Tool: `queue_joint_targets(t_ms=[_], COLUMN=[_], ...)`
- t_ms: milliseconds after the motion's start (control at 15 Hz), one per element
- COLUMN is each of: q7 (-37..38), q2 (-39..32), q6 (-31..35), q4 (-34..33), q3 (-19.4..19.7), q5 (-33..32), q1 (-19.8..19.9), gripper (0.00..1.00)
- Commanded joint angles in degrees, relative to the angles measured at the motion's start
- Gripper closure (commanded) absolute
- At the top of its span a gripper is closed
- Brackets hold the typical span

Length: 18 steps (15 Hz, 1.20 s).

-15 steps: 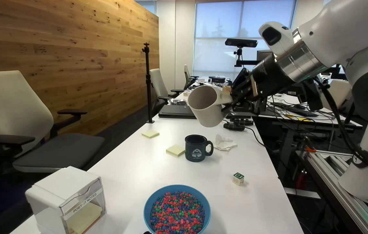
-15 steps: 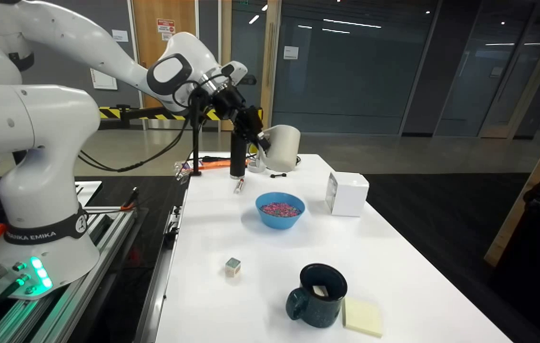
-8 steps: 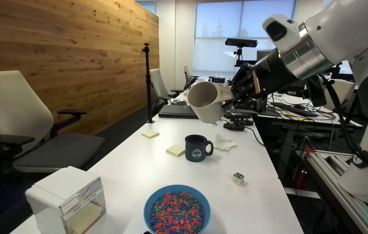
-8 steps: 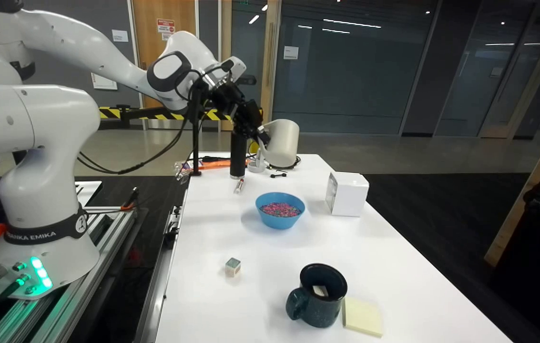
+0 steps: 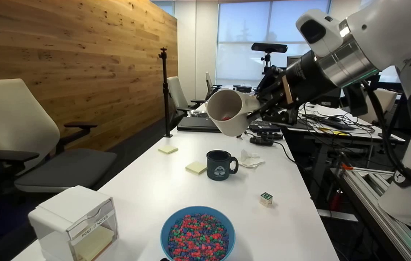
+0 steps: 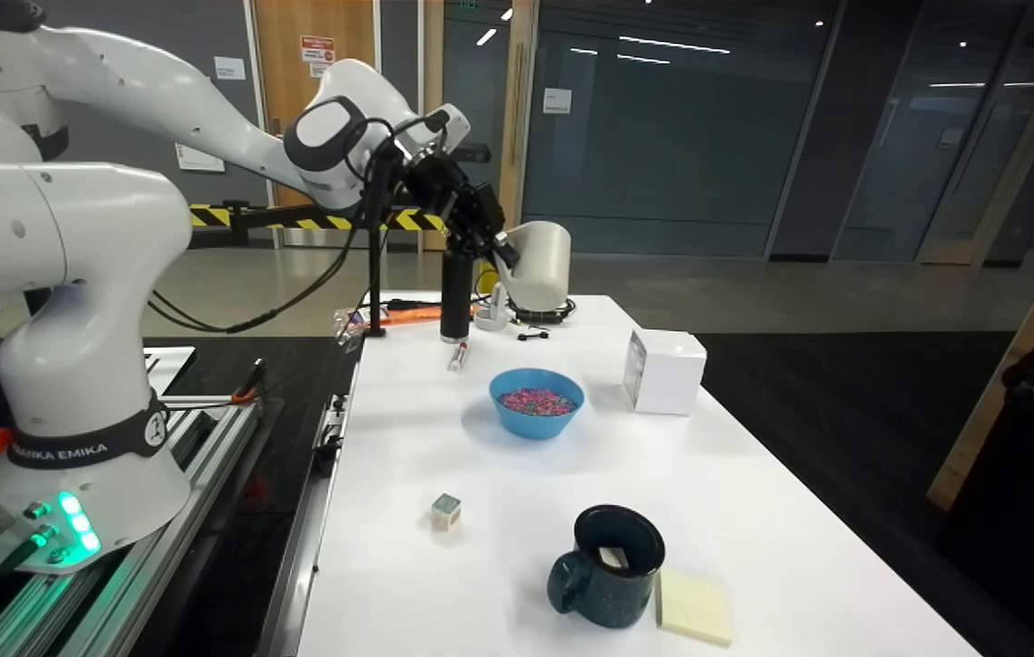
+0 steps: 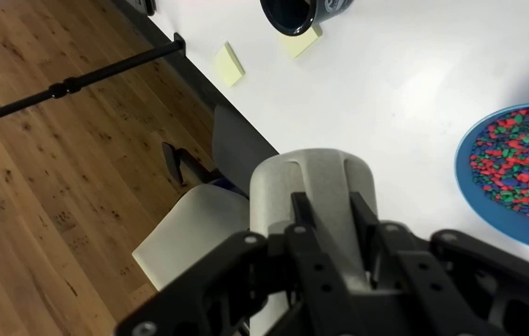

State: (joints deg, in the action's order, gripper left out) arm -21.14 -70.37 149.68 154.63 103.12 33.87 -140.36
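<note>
wrist view: one off-white mug [image 7: 314, 176], held. my gripper [image 7: 331, 212] is clamped on its handle [image 7: 327, 186], fingers [image 7: 361, 210] one along each side. location: in the air over the white table [image 5: 147, 203], tilted, mouth toward the camera in an exterior view, apart from the blue bowl [image 6: 533, 426] of multicoloured pebbles [image 5: 198, 235]. contents: a red patch [image 5: 226, 118] inside, too small to identify.

handling, my estimate: rigid, probably ceramic; smooth, so liable to slide; medium weight, set off to one side of my grip, hence apt to twist; rim likely to chip if knocked. hold: mid-handle, fingers flat, firm squeeze; the round body looks too wide and slick to favour.

about it, on the tabletop: dark teal logo mug [image 5: 218, 169], beside a yellow sticky-note pad [image 5: 196, 168]; letter block [image 5: 266, 199]; post-it notes dispenser [image 5: 71, 217], near the bowl.
</note>
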Motion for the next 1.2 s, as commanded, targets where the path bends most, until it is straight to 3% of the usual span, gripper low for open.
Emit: queue_joint_targets(t_ms=[0,600,1133], q7=[-1.1,-2.7,-3.1], q2=[-4.9,-4.9,-5.0], q6=[-2.3,-1.2,-1.4], q4=[-1.5,-2.7,0.4], q3=[-0.7,-1.3,-2.2], q5=[-2.5,-8.3,-9.8], q1=[0.0,0.1,-0.7], gripper=[0.94,0.94,0.94])
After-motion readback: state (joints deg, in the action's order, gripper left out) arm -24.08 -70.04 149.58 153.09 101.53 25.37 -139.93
